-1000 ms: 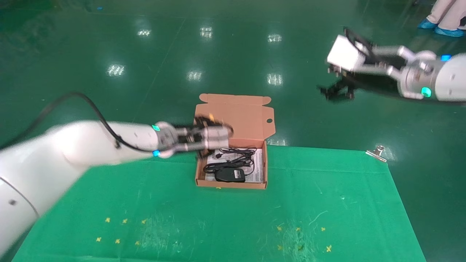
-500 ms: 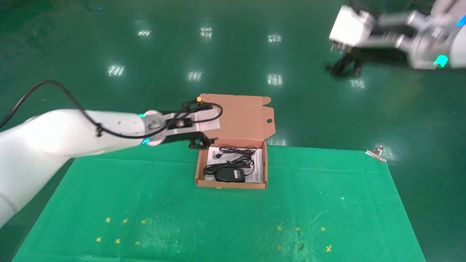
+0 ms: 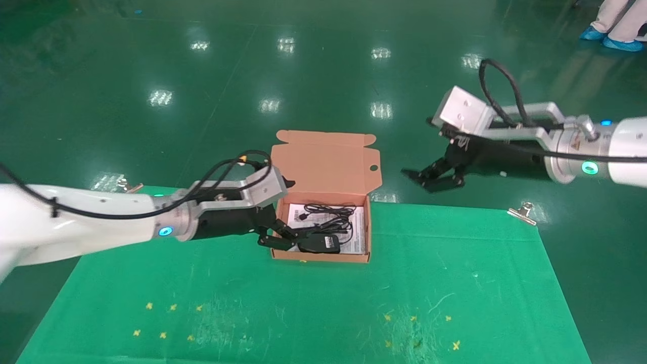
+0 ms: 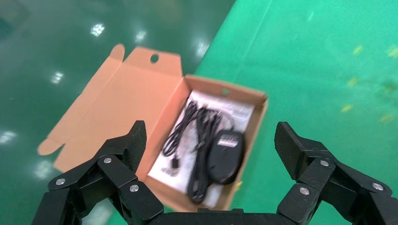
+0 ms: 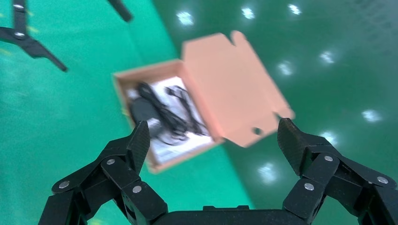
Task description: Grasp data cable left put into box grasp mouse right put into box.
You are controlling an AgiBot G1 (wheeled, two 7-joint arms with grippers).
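Note:
The salmon-orange box [image 3: 322,257] lies open on the green mat, its lid [image 3: 323,162] folded back. Inside, on a white leaflet, lie the black mouse [image 3: 319,243] and a coiled black data cable [image 3: 326,215]. My left gripper [image 3: 277,236] is open and empty, raised well above the box's left side. The left wrist view looks over the mouse [image 4: 226,154], the cable [image 4: 199,136] and the box [image 4: 257,101] between the spread jaws of the left gripper [image 4: 210,131]. My right gripper [image 3: 434,177] is open and empty, raised beyond the mat's far edge, right of the lid. The right wrist view shows the box [image 5: 141,75] between the jaws of the right gripper [image 5: 213,129].
A green mat [image 3: 455,283] with small yellow marks covers the table. Metal binder clips sit at its far right corner [image 3: 523,212] and far left corner [image 3: 126,186]. A glossy green floor lies beyond. A person's feet in blue shoe covers [image 3: 611,40] stand at the far right.
My left arm has moved from in front of the lid to high above the box's left side. My right arm has swung down from high at the far right toward the lid.

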